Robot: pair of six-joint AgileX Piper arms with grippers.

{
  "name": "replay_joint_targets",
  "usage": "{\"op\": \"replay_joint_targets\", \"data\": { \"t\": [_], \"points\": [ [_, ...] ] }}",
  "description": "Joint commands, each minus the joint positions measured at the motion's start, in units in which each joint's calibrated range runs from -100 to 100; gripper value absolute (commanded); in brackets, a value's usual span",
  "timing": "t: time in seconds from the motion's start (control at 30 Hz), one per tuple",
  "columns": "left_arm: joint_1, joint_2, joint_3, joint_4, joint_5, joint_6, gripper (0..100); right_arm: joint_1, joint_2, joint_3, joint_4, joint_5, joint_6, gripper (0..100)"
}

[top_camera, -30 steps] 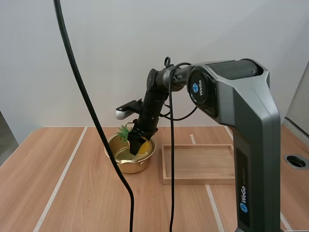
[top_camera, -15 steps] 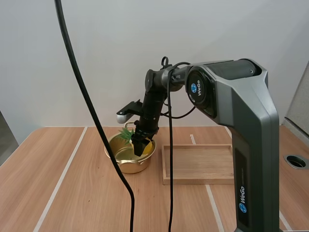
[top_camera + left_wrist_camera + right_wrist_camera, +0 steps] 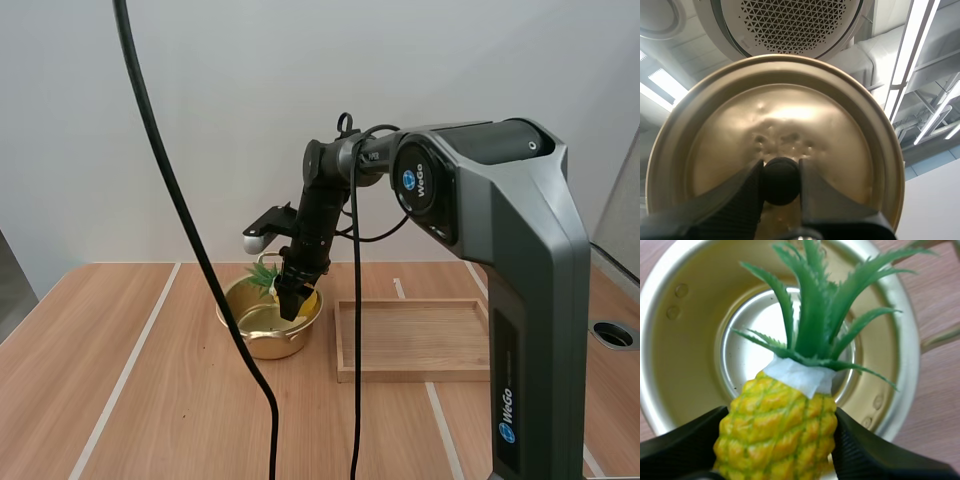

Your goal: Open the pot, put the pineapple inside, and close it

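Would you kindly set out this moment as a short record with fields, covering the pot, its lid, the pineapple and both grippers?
pot: open, standing on the table, beside the wooden tray
lid: off the pot, held up by its knob
left gripper: shut on the knob
pineapple: over the pot's opening, leaves pointing sideways
right gripper: shut on the pineapple's body, over the pot
task stage: lid off; pineapple not yet released; closing remains
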Motion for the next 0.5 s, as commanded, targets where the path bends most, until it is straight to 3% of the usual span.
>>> {"op": "replay_joint_targets", "data": {
  "t": [0.0, 0.47],
  "points": [
    [0.03, 0.1, -0.2, 0.5, -0.2, -0.2, 0, 0.1, -0.9, 1.3, -1.1, 1.3, -0.5, 0],
    [0.03, 0.3, -0.2, 0.5, -0.2, -0.2, 0, 1.5, -0.9, 5.2, 0.9, 1.3, -0.1, 0]
  ]
}}
